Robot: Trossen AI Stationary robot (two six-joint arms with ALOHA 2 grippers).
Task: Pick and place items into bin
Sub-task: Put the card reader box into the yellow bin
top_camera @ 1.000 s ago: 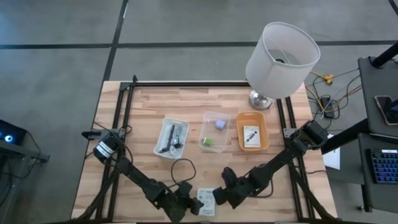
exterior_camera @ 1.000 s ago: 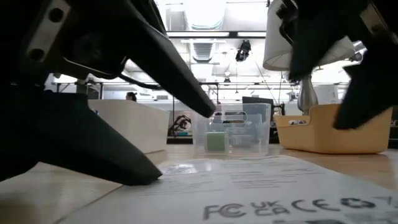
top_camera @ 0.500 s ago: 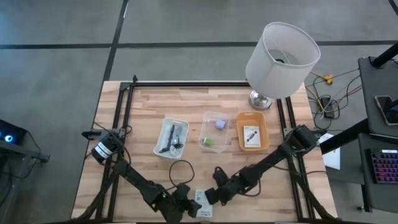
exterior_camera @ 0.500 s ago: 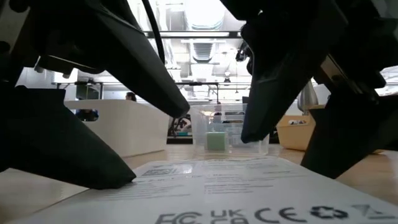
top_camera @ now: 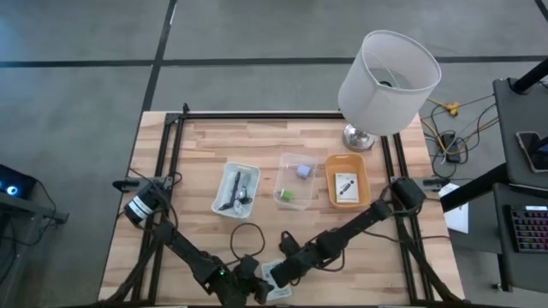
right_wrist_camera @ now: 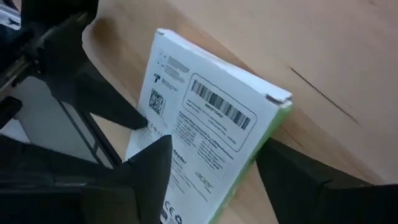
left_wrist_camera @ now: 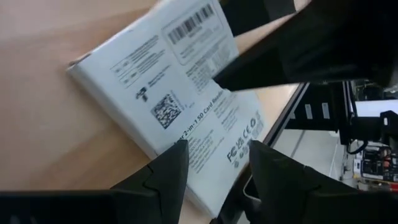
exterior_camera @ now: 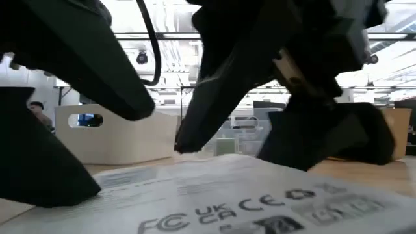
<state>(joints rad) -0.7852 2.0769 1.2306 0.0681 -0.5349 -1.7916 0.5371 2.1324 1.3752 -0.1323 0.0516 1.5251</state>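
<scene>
- The right gripper (top_camera: 276, 274) is low at the table's near edge, its two dark fingers (right_wrist_camera: 146, 168) spread to either side of a flat white packet (right_wrist_camera: 205, 134) with black print and a barcode; whether they press on it I cannot tell.
- The left gripper (top_camera: 254, 287) meets the same packet from the opposite end, fingers (left_wrist_camera: 165, 174) apart astride its printed face; a firm grip is not clear either.
- The packet lies flat on the wooden table (top_camera: 197, 154) between both grippers.
- Farther back from the grippers stand a white bin (top_camera: 224, 209) holding a dark cable bundle (top_camera: 236, 188), a clear bin (top_camera: 287, 160) with a lavender block (top_camera: 303, 171) and green piece (top_camera: 286, 195), and an orange bin (top_camera: 329, 190) with another packet (top_camera: 346, 186).
</scene>
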